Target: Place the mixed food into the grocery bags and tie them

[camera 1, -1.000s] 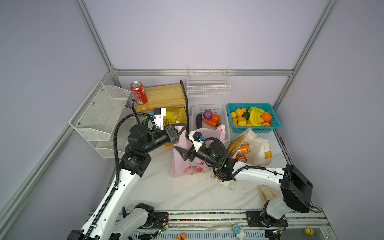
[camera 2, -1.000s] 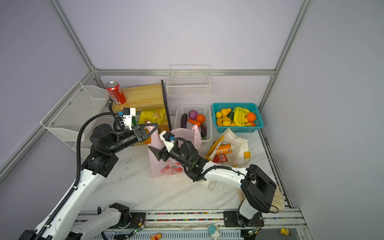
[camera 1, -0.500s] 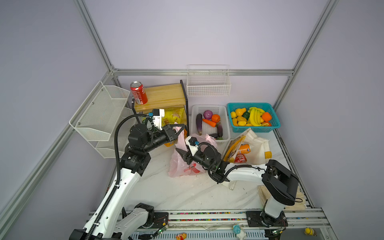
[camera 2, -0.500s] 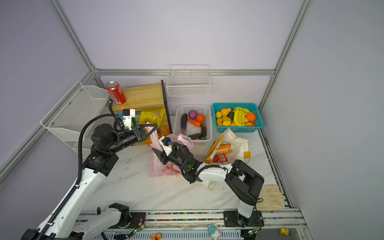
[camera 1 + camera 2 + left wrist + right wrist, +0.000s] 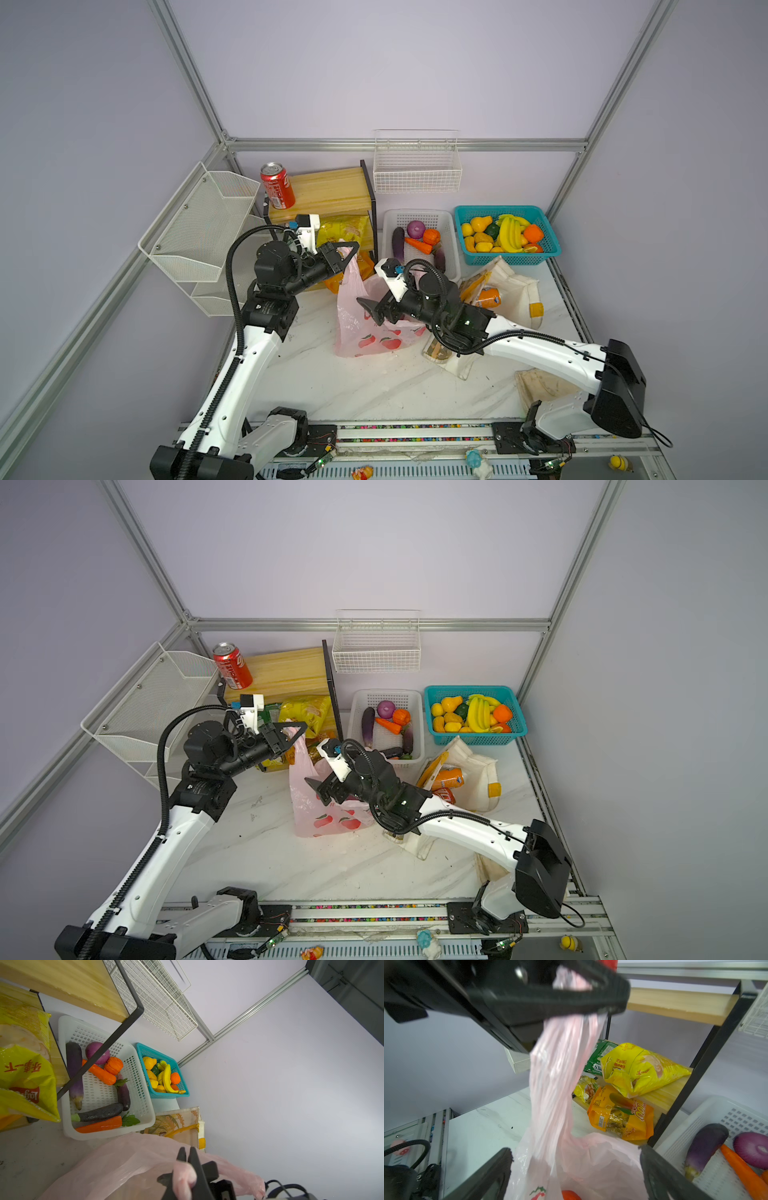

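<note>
Straddling pink bag (image 5: 593, 1159) with right gripper (image 5: 574, 1169) fingers (image 5: 483, 1178) spread wide; facing left gripper (image 5: 616, 999) pinching bag's stretched handle.

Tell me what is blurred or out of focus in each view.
Right wrist view: the left gripper, close to the lens, is soft, the pink bag slightly smeared, the yellow snack packet sharp. Left wrist view: the white basket is crisp. Both top views: evenly lit, sharp throughout.
</note>
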Controlling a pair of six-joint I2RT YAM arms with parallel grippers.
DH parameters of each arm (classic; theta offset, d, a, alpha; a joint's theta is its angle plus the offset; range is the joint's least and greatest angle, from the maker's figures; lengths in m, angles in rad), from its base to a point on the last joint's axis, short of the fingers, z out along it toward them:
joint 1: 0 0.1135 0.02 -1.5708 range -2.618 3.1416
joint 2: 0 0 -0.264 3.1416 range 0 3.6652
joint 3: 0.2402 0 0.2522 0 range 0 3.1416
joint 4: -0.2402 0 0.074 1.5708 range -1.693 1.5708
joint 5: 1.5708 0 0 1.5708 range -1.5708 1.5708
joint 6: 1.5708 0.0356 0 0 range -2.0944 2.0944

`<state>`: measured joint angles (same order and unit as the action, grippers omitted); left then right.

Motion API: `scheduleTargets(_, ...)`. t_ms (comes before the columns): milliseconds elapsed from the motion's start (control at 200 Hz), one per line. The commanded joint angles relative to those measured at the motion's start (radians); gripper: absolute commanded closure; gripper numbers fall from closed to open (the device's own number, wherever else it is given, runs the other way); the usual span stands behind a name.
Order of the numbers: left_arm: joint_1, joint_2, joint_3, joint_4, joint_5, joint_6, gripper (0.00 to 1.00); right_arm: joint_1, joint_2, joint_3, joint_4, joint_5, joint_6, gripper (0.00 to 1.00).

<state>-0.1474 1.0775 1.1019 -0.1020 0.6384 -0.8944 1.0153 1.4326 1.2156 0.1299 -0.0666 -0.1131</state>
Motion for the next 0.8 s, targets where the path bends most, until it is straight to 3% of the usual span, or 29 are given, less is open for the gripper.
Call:
scheduleTargets(0,0.013,-0.004,0.058,-0.032,-0.042,0.08,1.0,0.003,-0.053,0.095,-0.229,-0.063,-0.056,0.03)
scheduleTargets(275,0.023,-0.023,0.07,-0.133,-0.133,0.177,1.0,-0.027,-0.145,0.243,-0.346,-0.07,-0.056,0.03)
scheduleTargets(370,0.028,-0.052,0.061,-0.155,-0.168,0.213,0.83,-0.09,-0.176,0.242,-0.352,-0.075,-0.02,0.03)
scheduleTargets(465,0.028,-0.089,0.062,-0.174,-0.2,0.249,0.57,-0.193,-0.207,0.223,-0.349,-0.136,0.035,0.03)
scheduleTargets(530,0.029,-0.119,0.068,-0.179,-0.218,0.278,0.45,-0.266,-0.213,0.208,-0.342,-0.178,0.072,0.04)
scheduleTargets(680,0.025,-0.202,0.092,-0.182,-0.269,0.389,0.27,-0.381,-0.178,0.172,-0.326,-0.229,0.143,0.06)
scheduleTargets(795,-0.005,-0.233,0.135,-0.23,-0.312,0.526,0.24,-0.467,-0.16,0.145,-0.297,-0.261,0.193,0.08)
